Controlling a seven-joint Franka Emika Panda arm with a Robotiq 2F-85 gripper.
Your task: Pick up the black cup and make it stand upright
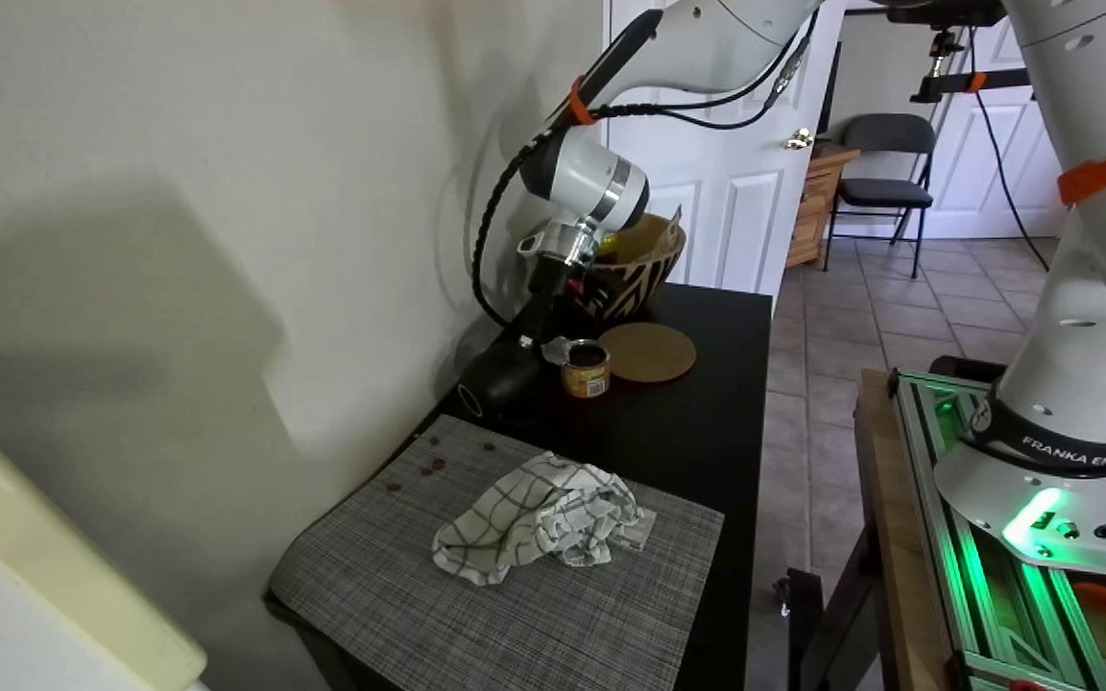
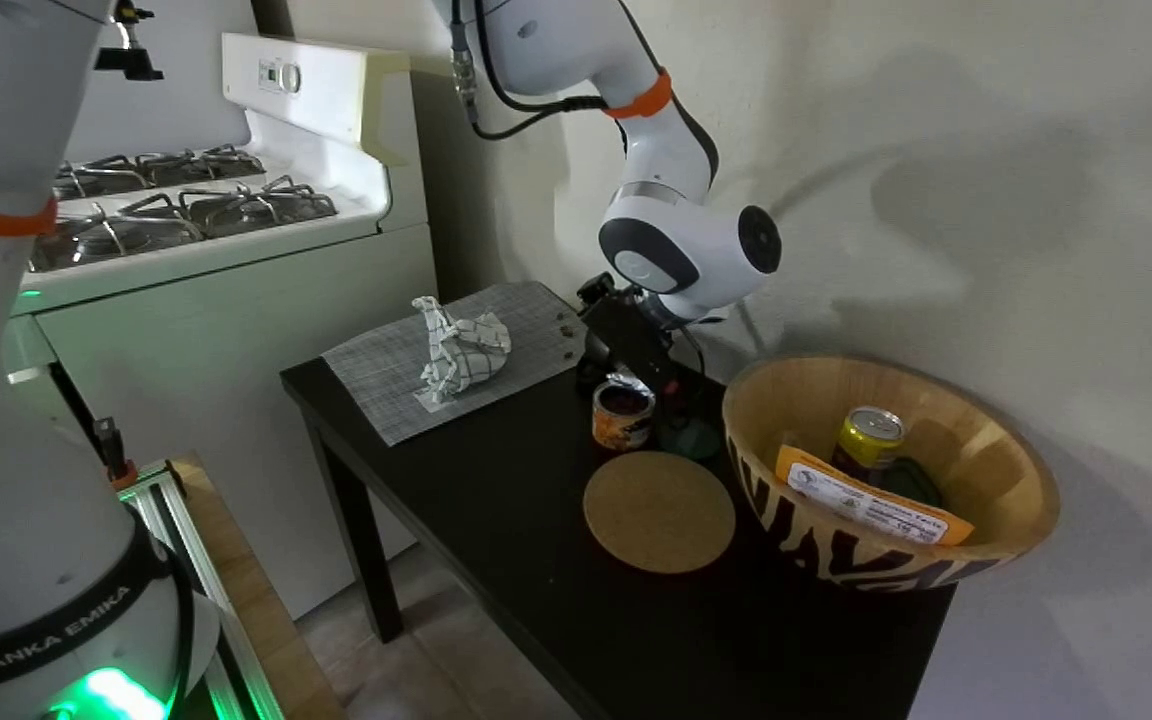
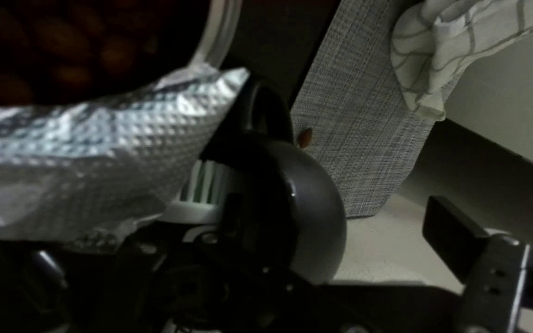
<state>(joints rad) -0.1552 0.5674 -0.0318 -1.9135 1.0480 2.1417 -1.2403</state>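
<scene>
The black cup [image 3: 315, 199] lies on its side on the dark table beside the wall. It also shows in an exterior view [image 1: 500, 377], its round base turned toward the mat. In an exterior view it is mostly hidden [image 2: 593, 362] behind the gripper and a can. My gripper [image 3: 340, 226] is open around the cup's wall. One finger is dark and seems to reach into the cup's mouth. The other finger stands outside, apart from the cup's side. In an exterior view the gripper [image 1: 526, 326] points down at the cup.
An open can of nuts [image 2: 622, 425] with a raised foil lid [image 3: 86, 162] stands right beside the gripper. A tan disc [image 2: 660, 512] and a patterned basket [image 2: 836, 545] are near. A grey mat [image 1: 553, 624] holds a crumpled checked cloth [image 1: 515, 528] and several almonds.
</scene>
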